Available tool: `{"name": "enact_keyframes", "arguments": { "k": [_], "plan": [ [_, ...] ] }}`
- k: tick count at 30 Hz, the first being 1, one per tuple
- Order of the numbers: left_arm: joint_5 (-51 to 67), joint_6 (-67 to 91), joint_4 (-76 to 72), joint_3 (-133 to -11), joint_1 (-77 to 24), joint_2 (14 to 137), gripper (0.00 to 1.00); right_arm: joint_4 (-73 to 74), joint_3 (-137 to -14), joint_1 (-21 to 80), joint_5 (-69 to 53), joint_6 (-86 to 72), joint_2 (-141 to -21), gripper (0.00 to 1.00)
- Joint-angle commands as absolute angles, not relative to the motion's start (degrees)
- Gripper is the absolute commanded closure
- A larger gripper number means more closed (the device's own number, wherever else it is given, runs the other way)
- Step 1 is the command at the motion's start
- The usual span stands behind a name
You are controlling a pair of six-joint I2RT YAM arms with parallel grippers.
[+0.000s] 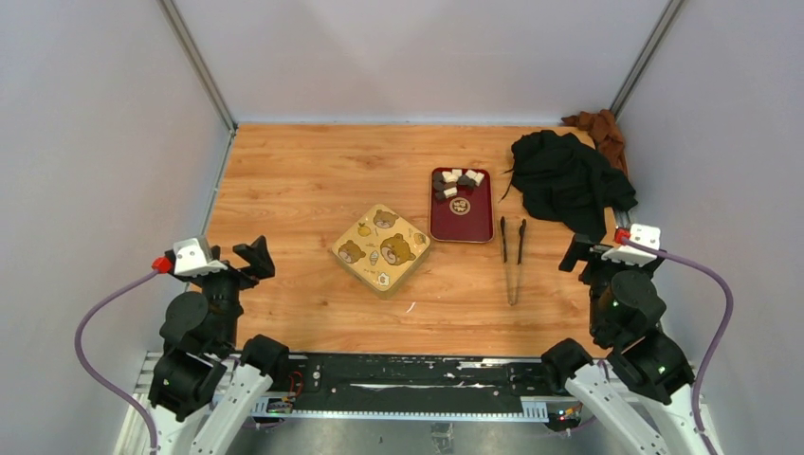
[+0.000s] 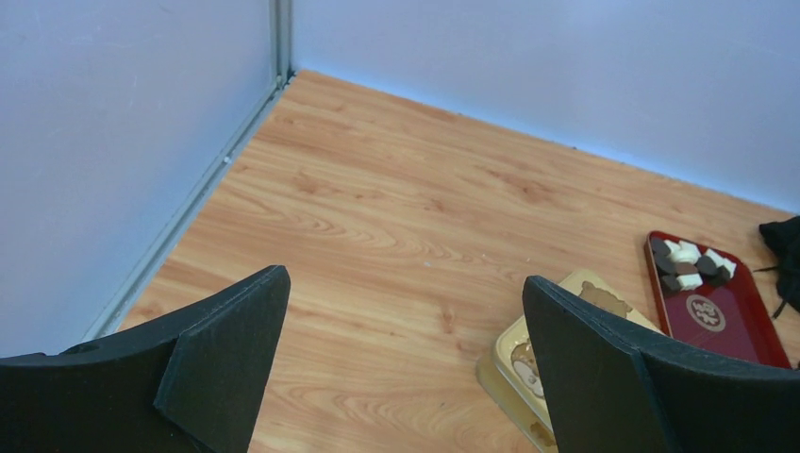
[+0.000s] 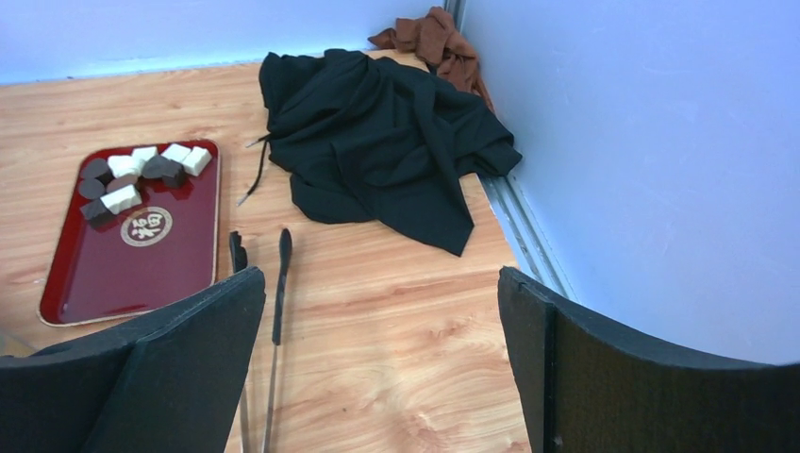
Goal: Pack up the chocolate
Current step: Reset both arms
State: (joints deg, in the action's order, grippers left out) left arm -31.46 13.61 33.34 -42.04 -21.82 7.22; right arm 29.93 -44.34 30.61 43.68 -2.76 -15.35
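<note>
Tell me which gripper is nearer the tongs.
Right. The right gripper hangs just to the right of the tongs; the left gripper is far to their left, beyond the gold tin.

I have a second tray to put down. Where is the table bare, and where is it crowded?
The widest bare wood is the left half of the table, between the left wall and the gold tin, running to the back wall. A narrower strip runs between tin and arm bases. The right is crowded: red tray, tongs, black cloth.
</note>
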Motion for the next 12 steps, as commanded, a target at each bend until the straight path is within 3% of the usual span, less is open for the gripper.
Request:
{"name": "enact_keyframes", "arguments": {
  "k": [1, 12],
  "plan": [
    [-33.3, 13.6, 30.6, -41.1, -21.7, 7.2, 0.00, 29.5, -42.9, 30.1, 46.1, -0.6, -14.9, 0.03],
    [-34.1, 13.7, 30.8, -41.0, -22.1, 7.6, 0.00, 29.0, -41.6, 30.1, 46.7, -0.6, -13.4, 0.01]
  ]
}}
